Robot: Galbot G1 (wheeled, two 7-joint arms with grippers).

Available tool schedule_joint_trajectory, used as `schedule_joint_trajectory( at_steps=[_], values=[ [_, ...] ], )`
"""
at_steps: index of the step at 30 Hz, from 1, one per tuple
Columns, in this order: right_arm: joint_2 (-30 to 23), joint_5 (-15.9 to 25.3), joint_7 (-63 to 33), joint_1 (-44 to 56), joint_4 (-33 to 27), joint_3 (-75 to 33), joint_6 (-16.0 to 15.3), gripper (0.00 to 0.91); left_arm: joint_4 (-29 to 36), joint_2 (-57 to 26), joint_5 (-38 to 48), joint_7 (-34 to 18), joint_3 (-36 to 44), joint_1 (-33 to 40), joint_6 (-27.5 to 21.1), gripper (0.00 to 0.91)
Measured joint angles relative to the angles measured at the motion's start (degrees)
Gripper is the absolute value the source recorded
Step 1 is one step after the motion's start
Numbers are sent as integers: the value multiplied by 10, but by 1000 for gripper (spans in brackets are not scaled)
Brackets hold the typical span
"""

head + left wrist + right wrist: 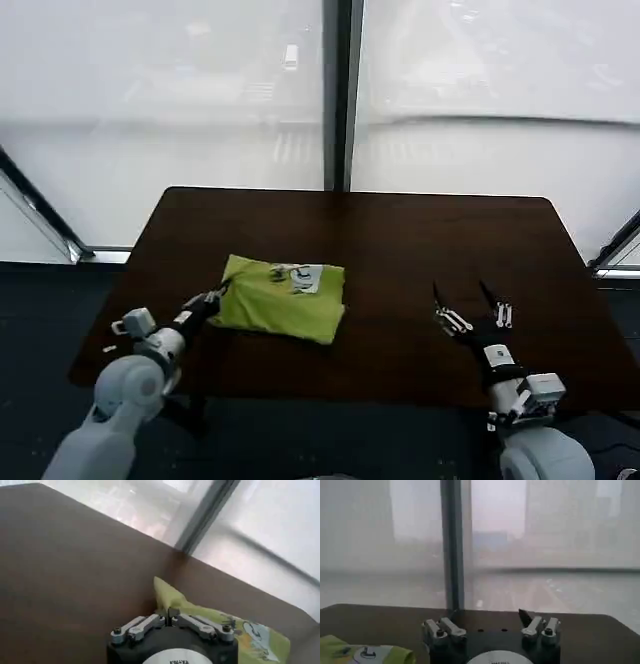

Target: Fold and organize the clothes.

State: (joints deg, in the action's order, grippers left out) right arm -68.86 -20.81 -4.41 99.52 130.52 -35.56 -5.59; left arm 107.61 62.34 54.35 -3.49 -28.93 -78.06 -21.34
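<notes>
A dark brown table (pixel 400 250) is standing before a big window (pixel 200 90). A folded green T-shirt (pixel 283 298), white print facing up, is lying left of the table's middle, toward the near edge. The left gripper (pixel 214 296) is pinching the shirt's left edge, fingers pressed together on the fabric. The right gripper (pixel 468 302) is hovering by the near right edge, fingers spread.

Dark brown table (pixel 400 250), hazy bright windows (pixel 480 90), dark window post (pixel 338 95); dark floor (pixel 30 300)
</notes>
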Motion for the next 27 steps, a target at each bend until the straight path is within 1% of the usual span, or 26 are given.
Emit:
schedule_joint_trajectory(
  at_steps=[10, 11, 16, 21, 27],
  values=[
    [-1, 0, 1, -9, -11, 12, 1, 878, 12, -4, 0, 0, -47, -35, 3, 0],
    [-1, 0, 1, -9, -11, 12, 2, 878, 14, -2, -3, 0, -50, -37, 4, 878],
    [0, 0, 3, -4, -9, 9, 5, 878, 32, 9, -41, -4, -59, -49, 23, 878],
    [0, 0, 4, -3, -9, 10, 7, 878, 50, 25, -83, -21, -63, -62, 57, 878],
    [1, -1, 4, -4, -6, 11, 7, 878, 48, 40, -111, -24, -57, -73, 95, 878]
  ],
)
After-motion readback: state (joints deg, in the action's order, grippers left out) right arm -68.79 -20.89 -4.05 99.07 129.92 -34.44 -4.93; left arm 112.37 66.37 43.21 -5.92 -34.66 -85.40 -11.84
